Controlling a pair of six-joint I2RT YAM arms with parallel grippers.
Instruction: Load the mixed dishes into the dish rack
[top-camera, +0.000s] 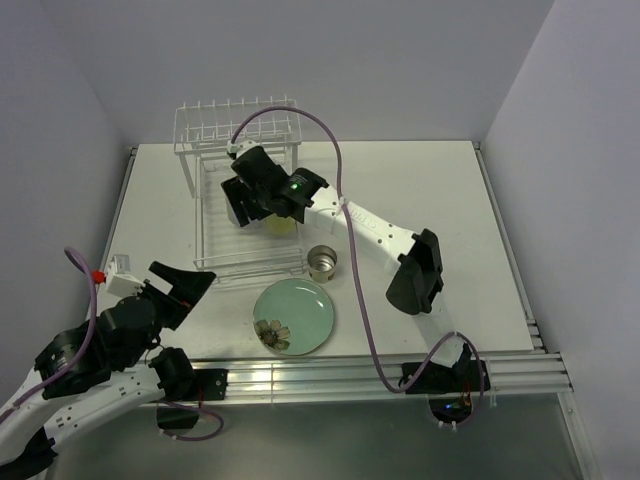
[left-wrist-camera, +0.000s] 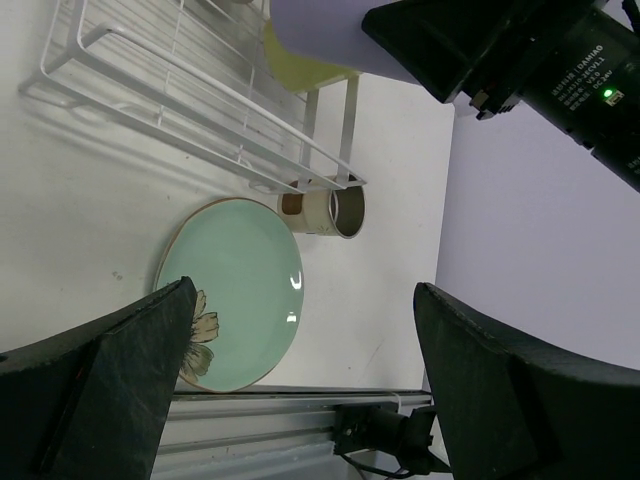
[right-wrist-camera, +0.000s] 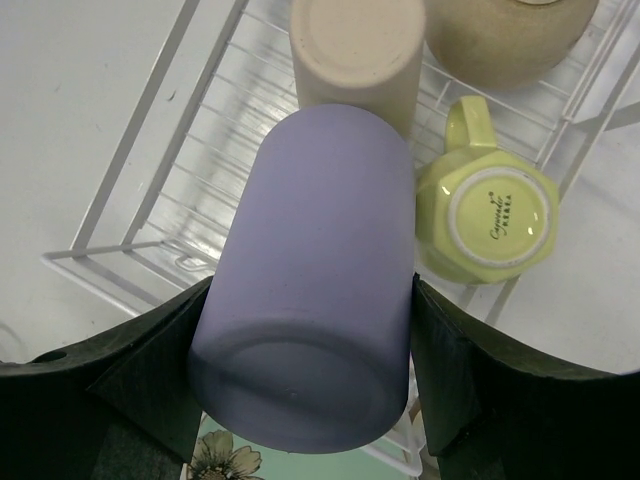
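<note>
Nearest to the top camera is the left end effector (top-camera: 182, 283). It hangs over the near left part of the bench (top-camera: 440, 200), with its fingers spread wide and nothing between them. It points toward the plate and does not touch it.

At the far left of the bench lies the rack (top-camera: 236, 128), with its row of upright prongs at the far end.

On the bench, just in front of the rack's near right corner, lies the plate (top-camera: 294, 315). It is flat, and its flower is on the near side.

Inside the rack, the bowl (right-wrist-camera: 505, 35) is only partly seen.

The right end effector (right-wrist-camera: 312, 290) is over the rack and pinches the lavender cup (right-wrist-camera: 320, 220) between both fingers, bottom up. I cannot tell if this cup touches the wires.

Just beside it, the tan cup (right-wrist-camera: 356, 50) and the mug (right-wrist-camera: 487, 215) are in the rack, both bottom up.

The metal cup (top-camera: 322, 262) stands upright on the bench between the rack's corner and the plate.
</note>
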